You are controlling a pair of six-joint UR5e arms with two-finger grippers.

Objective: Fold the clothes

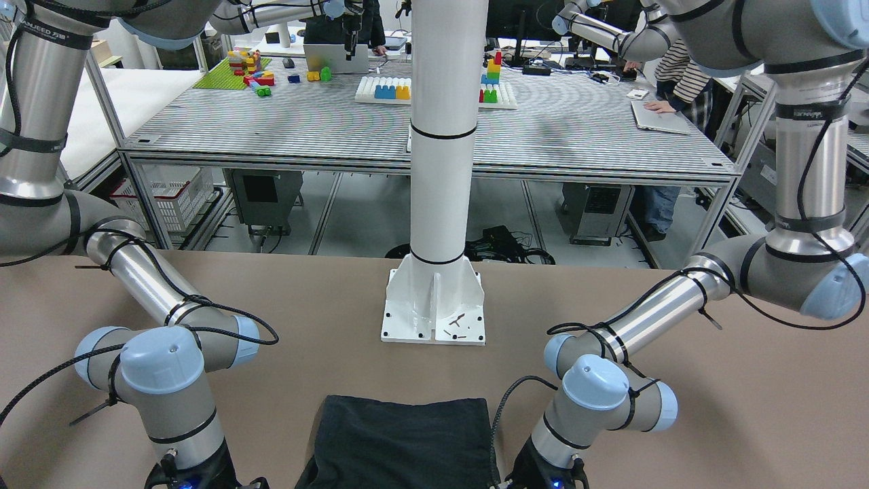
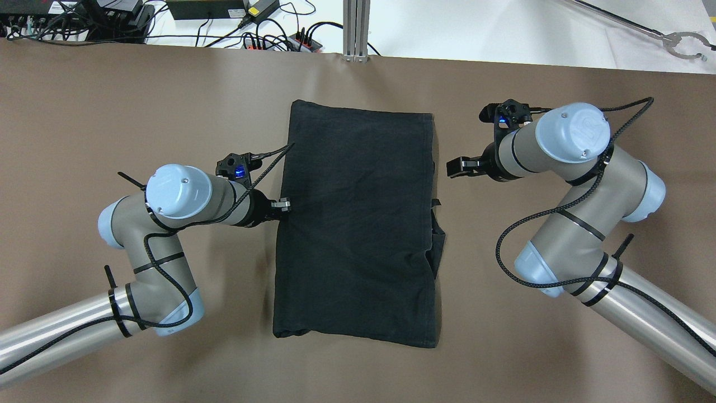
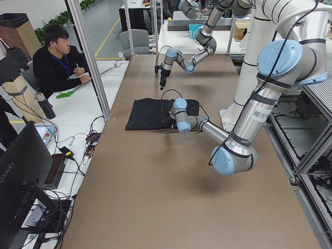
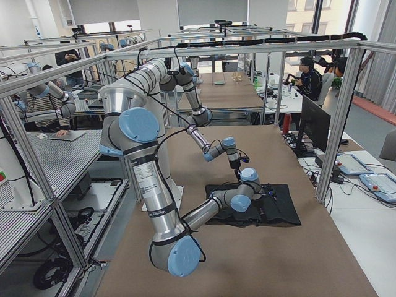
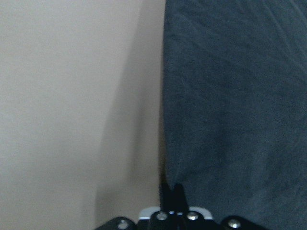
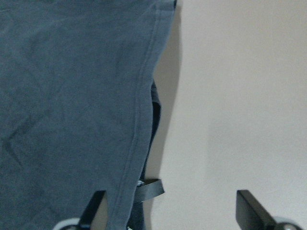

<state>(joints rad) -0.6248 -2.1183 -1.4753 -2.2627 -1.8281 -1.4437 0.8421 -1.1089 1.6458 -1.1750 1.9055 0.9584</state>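
Black cloth [image 2: 358,224]: flat on your table [image 2: 112,101], long axis running away from the robot. Left hand [image 2: 283,207] closed at its left edge. Right hand [image 2: 452,168] open, just beside its right edge.

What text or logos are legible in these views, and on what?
"HUAWEI": monitor back, left side view.
"UR" logo: right arm's joint cap.
Black bands on the upper arms: lettering too blurred.
Arm sticker: too small.
Clothes: no print.
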